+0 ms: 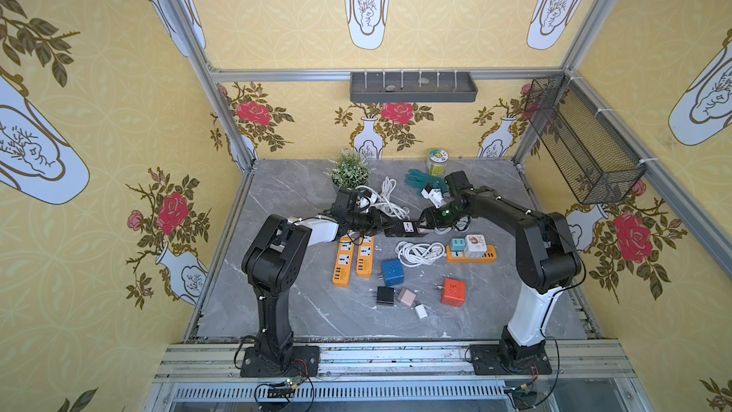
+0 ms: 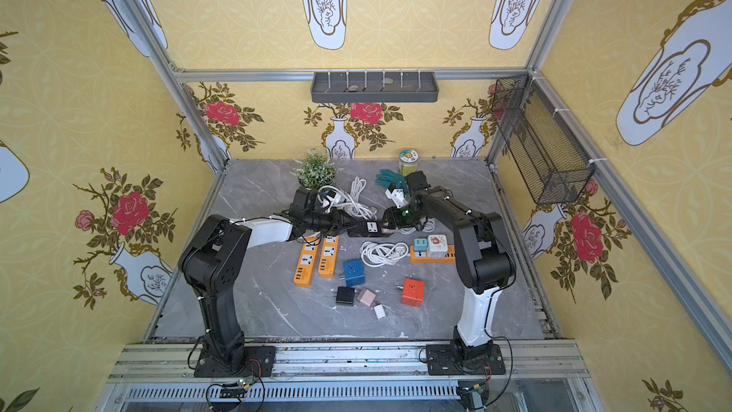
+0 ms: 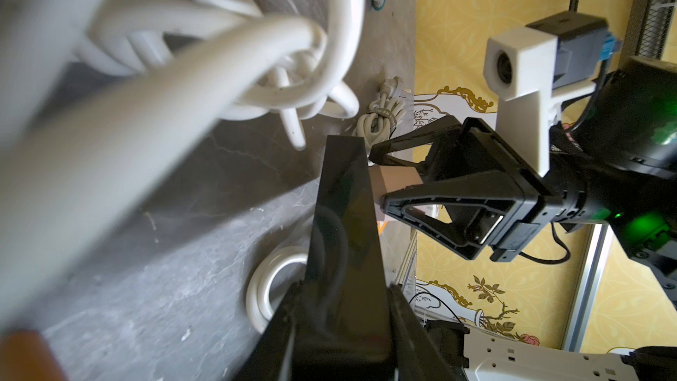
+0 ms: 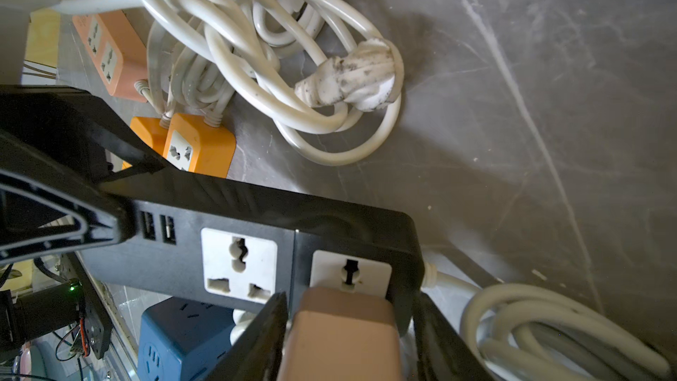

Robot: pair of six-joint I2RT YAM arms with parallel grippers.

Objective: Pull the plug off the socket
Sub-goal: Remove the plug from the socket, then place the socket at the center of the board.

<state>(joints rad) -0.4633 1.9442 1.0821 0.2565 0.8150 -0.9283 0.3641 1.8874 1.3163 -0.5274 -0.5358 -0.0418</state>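
Pink plug (image 4: 340,331) sits in end socket (image 4: 351,269) of black power strip (image 4: 256,214). Left gripper (image 3: 342,295) clamps strip's far end. Right gripper (image 3: 379,177) straddles plug's 2 flat sides; cannot tell if it pinches yet. Likely light, hard, smooth plastic, stiff fit: grip near base, pull straight.

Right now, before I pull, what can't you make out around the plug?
- Pink plug prongs: hidden inside the black power strip, every view.
- Whether the fingers of the right gripper press the plug: cut off by the right wrist view's edge; too small in top views.
- Left wrist view: blurred white cable near the lens covers much.
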